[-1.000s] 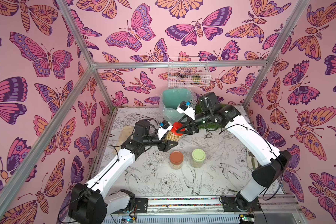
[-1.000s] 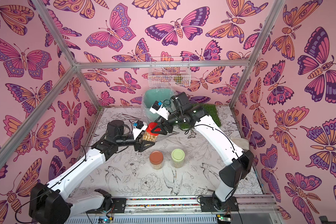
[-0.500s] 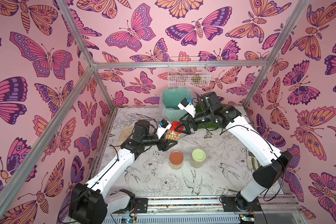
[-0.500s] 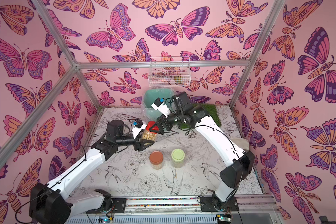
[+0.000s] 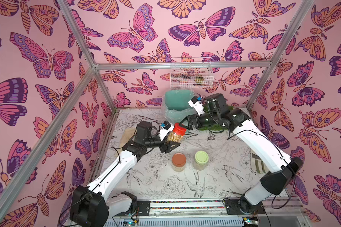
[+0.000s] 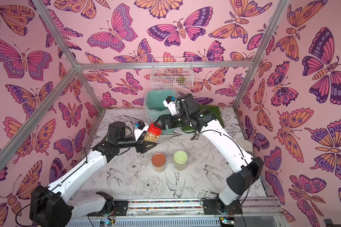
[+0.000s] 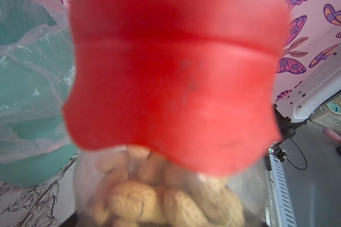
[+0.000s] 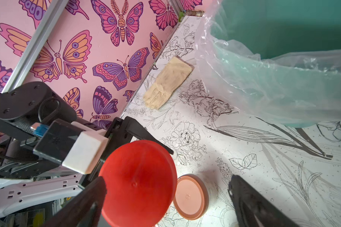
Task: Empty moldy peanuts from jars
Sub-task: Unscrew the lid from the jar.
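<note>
Looking at both top views, the left gripper [image 5: 170, 141] is pinched tight on the small clear plastic jar with the red screw lid [image 5: 176, 133], lifted off the floral-print table [image 5: 165, 188] and tilted, lid on, pale tan moldy peanuts [image 5: 172, 138] packed inside. Right gripper [image 8: 166, 179] has its jaws spread wide right by that lid. The brown-lidded clear jar [image 5: 179, 162] and light-green-lidded clear jar [image 5: 201, 160] stand side by side on the table, big teal bin with clear plastic liner [image 5: 176, 100] behind.

Two jars [image 5: 179, 161] abreast on table [image 5: 165, 188], third jar [image 5: 175, 137] aloft behind them, bin [image 5: 176, 102] rearmost.
</note>
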### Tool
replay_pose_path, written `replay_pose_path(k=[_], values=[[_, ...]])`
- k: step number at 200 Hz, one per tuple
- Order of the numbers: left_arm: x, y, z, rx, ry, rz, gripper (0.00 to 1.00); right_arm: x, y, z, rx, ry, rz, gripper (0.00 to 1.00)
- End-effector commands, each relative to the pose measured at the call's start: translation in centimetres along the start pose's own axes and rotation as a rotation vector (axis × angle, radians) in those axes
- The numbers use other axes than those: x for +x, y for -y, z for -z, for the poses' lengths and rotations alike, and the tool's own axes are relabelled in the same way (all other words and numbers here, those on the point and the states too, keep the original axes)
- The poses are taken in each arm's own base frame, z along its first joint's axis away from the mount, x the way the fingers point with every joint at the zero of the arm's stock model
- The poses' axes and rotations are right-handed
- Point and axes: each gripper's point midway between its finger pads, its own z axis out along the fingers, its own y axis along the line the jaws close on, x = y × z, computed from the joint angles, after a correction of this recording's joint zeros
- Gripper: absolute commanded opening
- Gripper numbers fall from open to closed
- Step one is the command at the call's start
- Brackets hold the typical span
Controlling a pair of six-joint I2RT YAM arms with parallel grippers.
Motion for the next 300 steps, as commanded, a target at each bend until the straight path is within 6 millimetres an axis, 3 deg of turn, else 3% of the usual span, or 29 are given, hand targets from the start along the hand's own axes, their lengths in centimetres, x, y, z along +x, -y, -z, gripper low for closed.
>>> replay_pose_path(k=[1, 173, 236, 300], values=[[-0.2, -0.2, 0.0, -0.003, 0.011, -0.003, 0.0, -0.2, -0.8, 0.1, -0.013, 0.018, -0.046, 0.99], [-0.1, -0.4, -0.1, -0.004, 0.007, 0.001, 0.0, 1.2, -2.0, -1.9, -0.053, -0.073, -0.024, 0.95], [0.1, -0.5, -0.3, -0.002, 0.002, 0.006, 0.0, 1.4, -2.0, -2.1, -0.051, -0.101, -0.011, 0.83], [0.2, -0.5, -0.4, 0.0, 0.0, 0.008, 0.0, 1.6, -2.2, -2.4, -0.059, -0.117, -0.003, 0.85]])
